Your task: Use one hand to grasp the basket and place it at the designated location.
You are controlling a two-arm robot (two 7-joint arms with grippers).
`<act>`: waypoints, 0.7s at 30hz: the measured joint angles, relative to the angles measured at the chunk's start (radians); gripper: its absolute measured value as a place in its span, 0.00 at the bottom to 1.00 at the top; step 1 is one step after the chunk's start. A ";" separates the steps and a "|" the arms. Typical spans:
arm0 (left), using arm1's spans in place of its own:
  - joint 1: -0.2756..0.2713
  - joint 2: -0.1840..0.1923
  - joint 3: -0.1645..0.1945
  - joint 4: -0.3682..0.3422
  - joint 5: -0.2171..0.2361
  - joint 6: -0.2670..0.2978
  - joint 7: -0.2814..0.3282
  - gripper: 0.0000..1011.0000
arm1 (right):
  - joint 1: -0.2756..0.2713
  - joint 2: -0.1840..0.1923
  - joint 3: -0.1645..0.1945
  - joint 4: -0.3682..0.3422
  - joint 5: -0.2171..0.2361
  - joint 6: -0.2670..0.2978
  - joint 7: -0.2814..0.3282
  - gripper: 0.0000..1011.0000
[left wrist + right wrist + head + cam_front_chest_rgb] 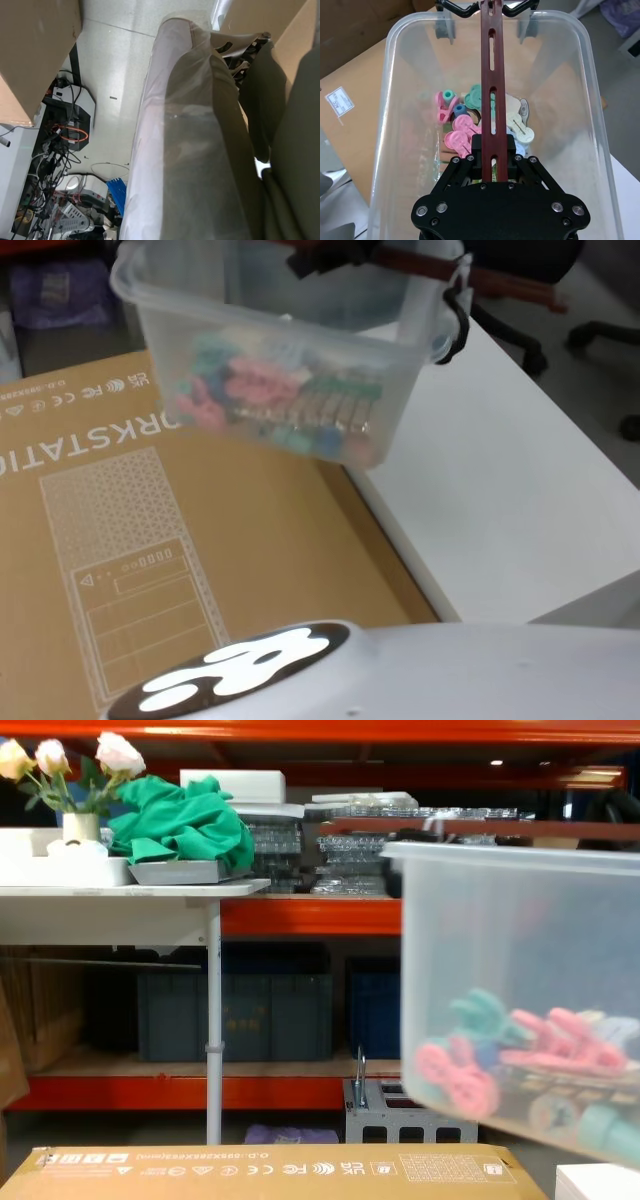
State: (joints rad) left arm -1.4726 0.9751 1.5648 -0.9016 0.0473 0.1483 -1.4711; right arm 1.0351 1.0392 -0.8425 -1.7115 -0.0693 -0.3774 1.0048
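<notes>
The basket (330,335) is a large tub of milky, see-through plastic with straight smooth walls, rounded corners and a thick rolled rim. It hangs in the air, tilted. From the head camera it sits over the far edge of a flat brown cardboard carton (200,540) printed with white lettering and line drawings, just where the carton meets the plain white worktop (500,490). In the chest view its wall (520,920) fills the right side, and its floor slopes down to the right, clear of the carton's top (270,1170). A heap of small pastel plastic pieces (462,135) in pink, teal, blue and cream lies in the bottom, blurred through the cloudy wall. A flat dark red handle (491,65) with long slots cut in it spans the opening lengthwise. It runs on past black wire hooks (465,7) at the far rim. The right tool (493,150) reaches in from above the tub's middle. Its matte black bolted plates fan out behind two blocky fingers (477,145), which are pinched narrow against either face of the handle and carry the tub by it. From the head camera the same tool (335,255) shows as a dark shape at the top of the tub. Behind the basket, orange steel shelving (300,915) holds dark blue crates (240,1015).
</notes>
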 joint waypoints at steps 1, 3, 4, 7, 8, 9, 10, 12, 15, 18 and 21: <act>0.000 0.000 0.000 0.000 0.000 0.000 0.000 0.00 | -0.001 0.003 0.003 0.004 0.002 0.004 0.000 0.24; 0.000 0.000 0.000 0.000 0.000 0.000 0.000 0.00 | -0.004 0.009 0.011 0.012 0.004 0.013 0.001 0.24; 0.000 0.000 0.000 0.000 0.000 0.000 0.000 0.00 | -0.005 0.010 0.014 0.014 0.005 0.015 0.001 0.24; 0.000 0.000 0.000 0.000 0.000 0.000 0.000 0.00 | -0.010 0.013 0.022 0.018 0.005 0.021 0.003 0.24; 0.000 0.000 0.000 0.000 0.000 0.000 0.000 0.00 | -0.012 0.016 0.026 0.022 0.004 0.026 0.003 0.24; 0.000 0.000 0.000 0.000 0.000 0.000 0.000 0.00 | -0.013 0.018 0.028 0.024 0.003 0.029 0.003 0.24; 0.000 0.000 0.000 0.000 0.000 0.000 0.000 0.00 | -0.014 0.020 0.030 0.027 0.002 0.034 0.003 0.24; 0.000 0.000 0.000 0.000 0.000 0.000 0.000 0.00 | -0.017 0.025 0.034 0.032 -0.003 0.044 0.003 0.24; 0.000 0.000 0.000 0.000 0.000 0.000 0.000 0.00 | -0.021 0.045 0.036 0.052 -0.056 0.127 0.007 0.24; 0.000 0.000 0.000 0.000 0.000 0.000 0.000 0.00 | -0.023 0.053 0.038 0.060 -0.091 0.176 0.012 0.24; 0.000 0.000 0.000 0.000 0.000 0.000 0.000 0.00 | -0.024 0.057 0.042 0.075 -0.116 0.227 0.024 0.24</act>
State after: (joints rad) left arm -1.4726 0.9751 1.5648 -0.9015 0.0473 0.1483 -1.4711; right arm 1.0112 1.0966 -0.8008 -1.6364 -0.1852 -0.1506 1.0289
